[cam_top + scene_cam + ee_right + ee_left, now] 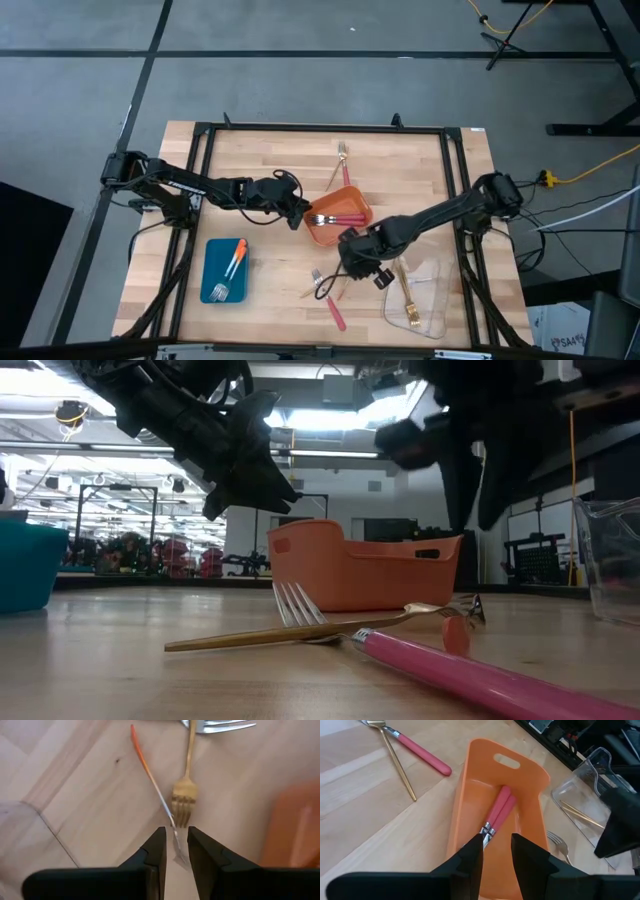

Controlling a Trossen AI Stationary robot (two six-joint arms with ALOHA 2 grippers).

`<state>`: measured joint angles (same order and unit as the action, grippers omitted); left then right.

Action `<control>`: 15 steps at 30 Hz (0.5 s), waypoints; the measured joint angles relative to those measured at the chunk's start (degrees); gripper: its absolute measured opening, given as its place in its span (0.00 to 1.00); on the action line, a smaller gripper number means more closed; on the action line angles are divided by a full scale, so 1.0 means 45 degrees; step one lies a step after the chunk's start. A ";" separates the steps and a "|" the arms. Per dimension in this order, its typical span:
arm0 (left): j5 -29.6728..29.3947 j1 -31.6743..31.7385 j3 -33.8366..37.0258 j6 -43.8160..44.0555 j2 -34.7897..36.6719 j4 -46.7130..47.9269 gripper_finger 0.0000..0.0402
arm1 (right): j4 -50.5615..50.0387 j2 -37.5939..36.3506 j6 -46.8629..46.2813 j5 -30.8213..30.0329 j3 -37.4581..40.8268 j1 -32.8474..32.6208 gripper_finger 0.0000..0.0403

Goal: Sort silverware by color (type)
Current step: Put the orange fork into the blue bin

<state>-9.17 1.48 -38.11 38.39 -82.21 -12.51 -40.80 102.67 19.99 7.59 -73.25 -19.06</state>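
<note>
My left gripper [497, 852] hangs open over the near-left end of the orange tray [350, 232]. In that tray lie two pink-handled forks [497, 810]. My right gripper [175, 847] points down, open, above the table. Its fingertips are still well above an orange-handled fork [150, 770], which lies flat beside a gold fork [187, 795]. I see no touch. A pink-handled fork [480, 680] lies next to them. A further gold and pink pair [342, 165] lies flat toward the far edge.
A blue tray [212, 262] at the near left holds orange-handled forks [232, 265]. A clear tray [432, 275] at the near right holds gold forks [408, 295]. Bare wood lies between the trays and along the far left. A black frame rims the table.
</note>
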 joint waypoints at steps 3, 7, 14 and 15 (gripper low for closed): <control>-0.0120 0.0000 0.0000 0.0000 0.0000 0.0004 0.23 | 0.0183 0.0395 0.0050 0.0630 0.0000 0.0184 0.17; -0.0145 -0.0004 0.0000 -0.0001 0.0001 0.0004 0.23 | 0.0511 0.0931 0.0405 0.1362 0.0000 0.0375 0.17; -0.0179 -0.0005 0.0000 0.0000 0.0000 0.0009 0.23 | 0.0854 0.1182 0.0941 0.1969 0.0005 0.0606 0.17; -0.0184 -0.0024 0.0000 0.0000 0.0000 0.0009 0.23 | 0.0855 0.1181 0.0977 0.1848 0.0005 0.0606 0.17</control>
<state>-10.00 1.37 -38.11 38.39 -82.21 -12.47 -36.96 107.98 24.38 15.91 -73.23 -16.34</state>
